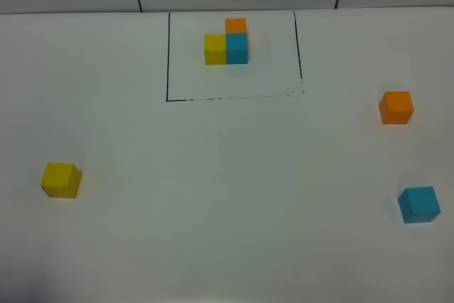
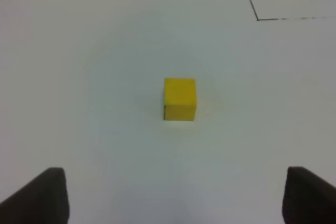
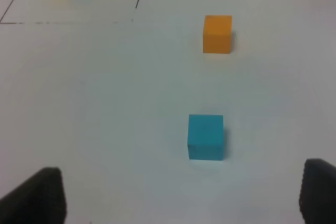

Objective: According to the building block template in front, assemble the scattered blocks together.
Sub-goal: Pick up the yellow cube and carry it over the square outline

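Plainly, neither arm has taken anything up yet. The left gripper (image 2: 178, 198) stands with its dark fingers spread wide and nothing between them. The yellow cube (image 2: 179, 99) lies ahead of it, centred on the gap, which looks like a line-up for a straight reach and pinch. The right gripper (image 3: 181, 192) is likewise spread and empty. The sky-blue cube (image 3: 205, 136) sits nearest in front of it, a little off the midline of the gap, with the orange cube (image 3: 217, 34) farther out beyond. Neither gripper shows in the high view.

In that high view the three scattered blocks lie well apart on the white table (image 1: 227, 196): yellow at the lower left, orange at the right edge about halfway up, sky-blue below it at the lower right. That split suits one arm per side, I judge. The building block template (image 1: 227, 44) sits at the upper centre inside a thin black frame (image 1: 167, 54). Its yellow and blue cubes touch side by side, and orange seems to touch the blue on its far side, making an L. The loose cubes are plain, matte, sharp-edged and alike in size, each resting flat, the sky-blue one turned slightly askew.
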Robot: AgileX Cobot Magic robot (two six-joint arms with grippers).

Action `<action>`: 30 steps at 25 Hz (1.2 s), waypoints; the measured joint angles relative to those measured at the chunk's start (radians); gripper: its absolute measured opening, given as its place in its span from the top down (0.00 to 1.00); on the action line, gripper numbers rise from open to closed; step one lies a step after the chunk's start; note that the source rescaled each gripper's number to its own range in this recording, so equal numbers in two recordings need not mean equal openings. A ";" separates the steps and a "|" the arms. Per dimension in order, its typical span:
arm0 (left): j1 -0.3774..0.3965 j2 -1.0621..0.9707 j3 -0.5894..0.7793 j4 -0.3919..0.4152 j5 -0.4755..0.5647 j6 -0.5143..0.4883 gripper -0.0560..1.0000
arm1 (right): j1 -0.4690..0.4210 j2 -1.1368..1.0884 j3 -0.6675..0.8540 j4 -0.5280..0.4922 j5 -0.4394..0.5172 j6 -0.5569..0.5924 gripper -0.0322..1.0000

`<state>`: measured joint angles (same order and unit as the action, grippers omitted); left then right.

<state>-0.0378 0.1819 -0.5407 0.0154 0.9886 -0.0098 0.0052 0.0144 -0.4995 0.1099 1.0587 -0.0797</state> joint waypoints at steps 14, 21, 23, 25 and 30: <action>0.000 0.867 -0.273 0.038 -0.108 -0.117 0.00 | 0.000 0.000 0.000 0.000 0.000 0.000 0.22; -0.076 1.206 -0.400 0.060 -0.099 -0.121 0.00 | 0.000 0.000 0.000 0.000 0.000 0.000 0.22; -0.129 1.283 -0.415 0.094 -0.110 -0.148 0.00 | 0.000 0.000 0.000 0.000 0.000 0.000 0.22; -0.157 1.340 -0.422 0.134 -0.117 -0.207 0.00 | 0.000 0.000 0.000 0.000 0.000 0.001 0.22; -0.161 1.417 -0.424 0.164 -0.128 -0.263 0.00 | 0.000 0.000 0.000 0.000 0.000 0.001 0.22</action>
<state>-0.1986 1.5985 -0.9652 0.1791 0.8608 -0.2725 0.0052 0.0144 -0.4995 0.1099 1.0587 -0.0788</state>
